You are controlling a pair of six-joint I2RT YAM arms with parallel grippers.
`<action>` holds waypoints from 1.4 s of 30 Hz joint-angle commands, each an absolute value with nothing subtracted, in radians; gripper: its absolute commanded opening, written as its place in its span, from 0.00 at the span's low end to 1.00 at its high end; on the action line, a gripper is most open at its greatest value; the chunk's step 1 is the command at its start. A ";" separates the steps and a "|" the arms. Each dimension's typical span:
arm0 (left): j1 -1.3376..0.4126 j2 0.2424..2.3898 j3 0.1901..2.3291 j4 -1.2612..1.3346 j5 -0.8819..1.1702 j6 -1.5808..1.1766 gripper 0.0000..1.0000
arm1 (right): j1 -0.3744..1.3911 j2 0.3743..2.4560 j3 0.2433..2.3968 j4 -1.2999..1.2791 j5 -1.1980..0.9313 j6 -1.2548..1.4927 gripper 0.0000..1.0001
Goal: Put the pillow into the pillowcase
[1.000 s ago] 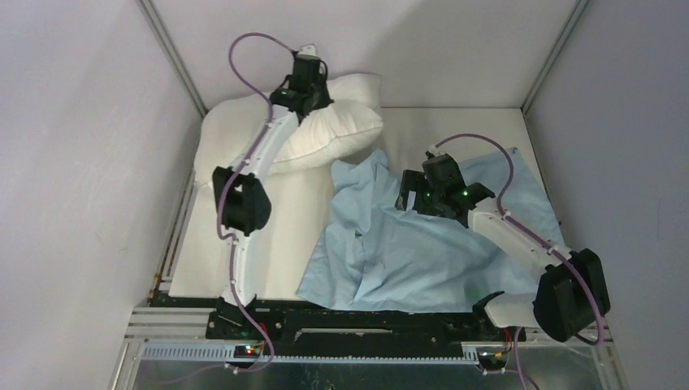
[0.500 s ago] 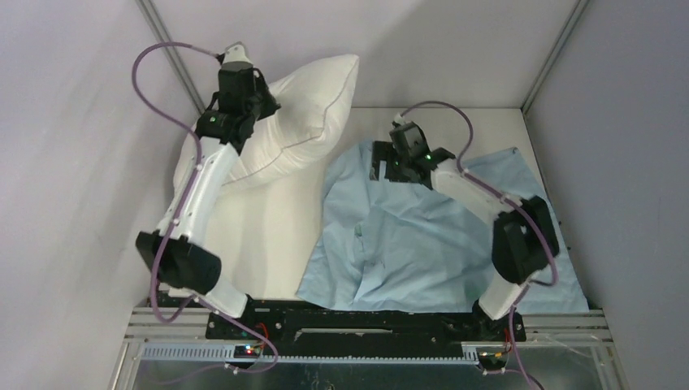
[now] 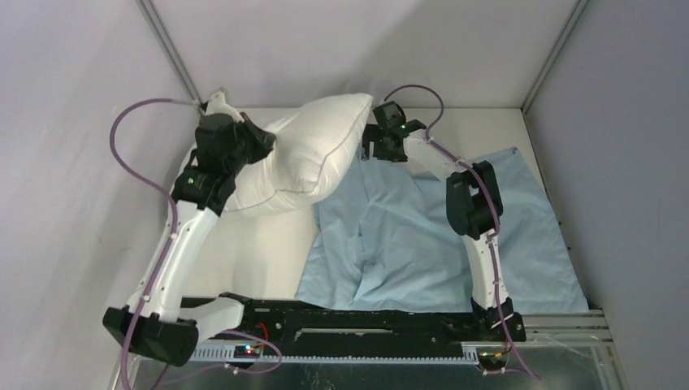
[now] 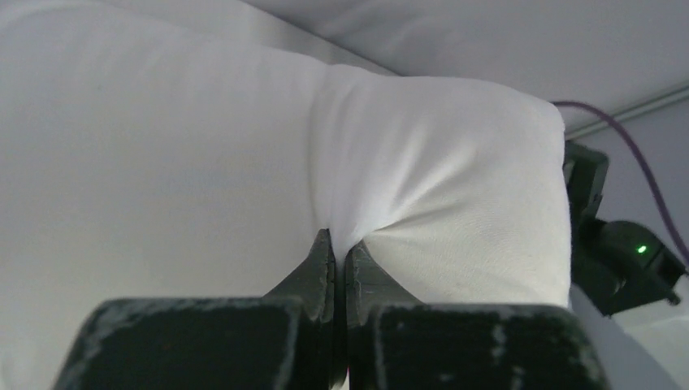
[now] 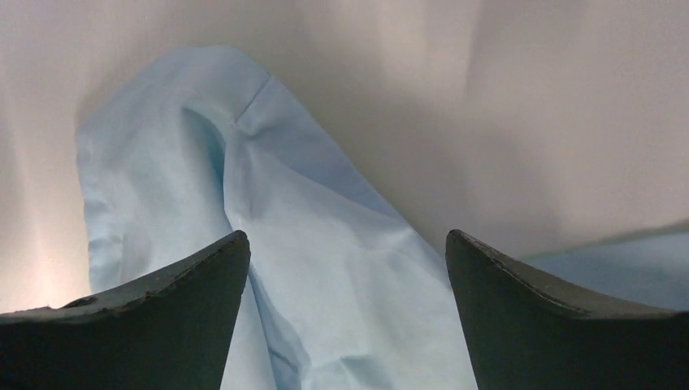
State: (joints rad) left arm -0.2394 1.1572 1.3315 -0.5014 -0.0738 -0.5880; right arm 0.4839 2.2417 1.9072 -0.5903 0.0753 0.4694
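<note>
Pinching pillow (image 4: 439,187), left gripper (image 4: 340,244) tips buried; pillow hides pillowcase (image 3: 422,236) corner.

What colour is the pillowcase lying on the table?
Light blue. The pillowcase shows best in the top external view.

Robot test cell in a lab.
Plain pale panels (image 3: 366,49) close in a white surface (image 3: 244,252) on three sides, metal posts (image 3: 171,57) run up the far corners, and a left arm (image 3: 175,260) and a right arm (image 3: 487,264) are bolted to a black rail (image 3: 366,323) at the near edge.
</note>
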 commanded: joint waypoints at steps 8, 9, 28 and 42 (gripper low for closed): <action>-0.260 0.903 1.051 -0.283 -0.053 -0.748 0.00 | 0.482 1.679 1.505 -0.603 0.074 0.549 0.83; -0.259 0.890 1.040 -0.275 -0.062 -0.757 0.00 | 0.499 1.632 1.417 -0.586 0.068 0.554 0.75; -0.256 0.828 1.072 -0.255 -0.177 -0.815 0.00 | 0.886 1.707 1.100 -0.324 0.105 0.633 0.46; -0.255 0.839 1.081 -0.264 -0.168 -0.809 0.00 | 0.904 1.734 1.019 -0.240 0.175 0.667 0.47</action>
